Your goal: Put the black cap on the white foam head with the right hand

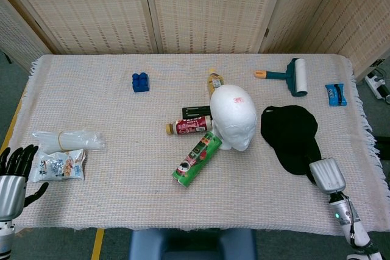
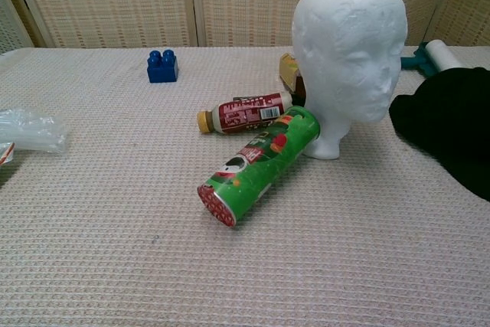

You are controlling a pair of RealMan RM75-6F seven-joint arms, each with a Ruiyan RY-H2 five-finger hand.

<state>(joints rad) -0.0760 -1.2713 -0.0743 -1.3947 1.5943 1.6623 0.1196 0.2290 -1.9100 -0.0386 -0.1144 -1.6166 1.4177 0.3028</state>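
The white foam head (image 1: 234, 117) stands upright near the table's middle and fills the upper right of the chest view (image 2: 351, 51). The black cap (image 1: 291, 137) lies flat on the cloth just to its right, and its edge shows in the chest view (image 2: 452, 124). My right hand (image 1: 326, 176) sits at the cap's near end with its silver back facing up. Its fingers are lost against the black fabric, so I cannot tell whether it grips the cap. My left hand (image 1: 13, 172) hovers at the table's near left corner, fingers spread, holding nothing.
A green chips can (image 1: 197, 159) and a brown bottle (image 1: 190, 126) lie against the head's left side. Farther off are a blue brick (image 1: 141, 82), a lint roller (image 1: 291, 76), a blue packet (image 1: 335, 94), a clear plastic bag (image 1: 67, 140) and a snack packet (image 1: 59, 165).
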